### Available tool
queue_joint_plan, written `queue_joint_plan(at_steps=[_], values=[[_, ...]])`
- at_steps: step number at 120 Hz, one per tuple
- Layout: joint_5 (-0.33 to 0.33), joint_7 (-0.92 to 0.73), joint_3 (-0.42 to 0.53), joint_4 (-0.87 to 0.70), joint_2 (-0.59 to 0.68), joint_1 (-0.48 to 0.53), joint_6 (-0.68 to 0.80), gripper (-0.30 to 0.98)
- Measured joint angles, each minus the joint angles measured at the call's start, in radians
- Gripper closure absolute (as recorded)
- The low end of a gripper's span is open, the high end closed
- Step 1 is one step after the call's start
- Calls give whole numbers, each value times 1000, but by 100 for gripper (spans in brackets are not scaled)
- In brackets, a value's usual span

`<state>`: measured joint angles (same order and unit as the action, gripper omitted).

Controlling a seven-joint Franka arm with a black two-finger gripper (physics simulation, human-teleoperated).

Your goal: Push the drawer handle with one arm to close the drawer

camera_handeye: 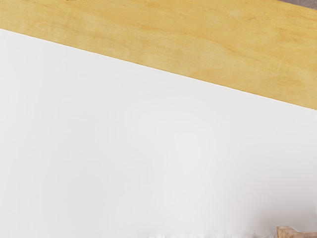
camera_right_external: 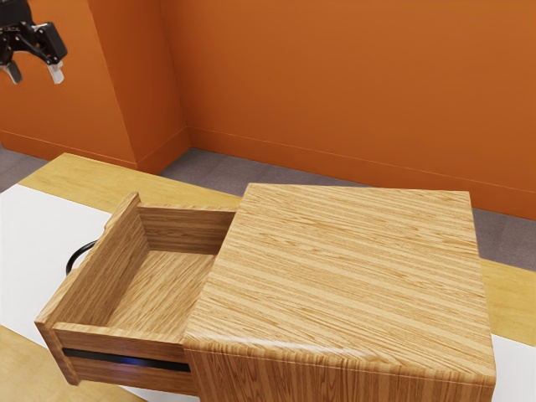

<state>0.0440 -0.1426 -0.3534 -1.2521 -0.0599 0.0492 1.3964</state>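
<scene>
- Empty and open, the hand (camera_right_external: 35,74) hangs high at the exterior view's upper left, its two fingers (camera_right_external: 57,74) parted and well apart from the furniture.
- Black and curved, the handle (camera_right_external: 74,255) sits on the outer face of the drawer front (camera_right_external: 99,266), turned away from the cabinet (camera_right_external: 352,268).
- The drawer (camera_right_external: 163,289) stands well out, empty inside, so the whole push is still to be done.
- If I were guiding this, I'd bring the hand down on the handle's outer side, over the white strip (camera_right_external: 25,251) of the tabletop (camera_right_external: 71,173), before pressing at all.
- Bringing the fingers together first should give a firmer nose to push with, and less chance of hooking the bow.
- Contact near the handle's middle seems best; pressing off to one end could skew the drawer and make it bind.
- From there, a slow, level push toward the cabinet, in line with the dark rail (camera_right_external: 126,361) along the drawer's side, ought to do it.
- Coming in too high risks slipping over the front's top edge; I'd stop once the front meets the cabinet.
</scene>
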Motion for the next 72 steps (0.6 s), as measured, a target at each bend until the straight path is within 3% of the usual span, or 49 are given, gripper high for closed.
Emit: queue_joint_plan(at_steps=[22,34,42,72], values=[[6,-36,12,12,5,-58,-18,2],[-11,-69,26,90,161,-107,-37,2],[-57,-92,56,104,204,-162,-47,2],[-73,-159,72,93,214,-193,-60,2]])
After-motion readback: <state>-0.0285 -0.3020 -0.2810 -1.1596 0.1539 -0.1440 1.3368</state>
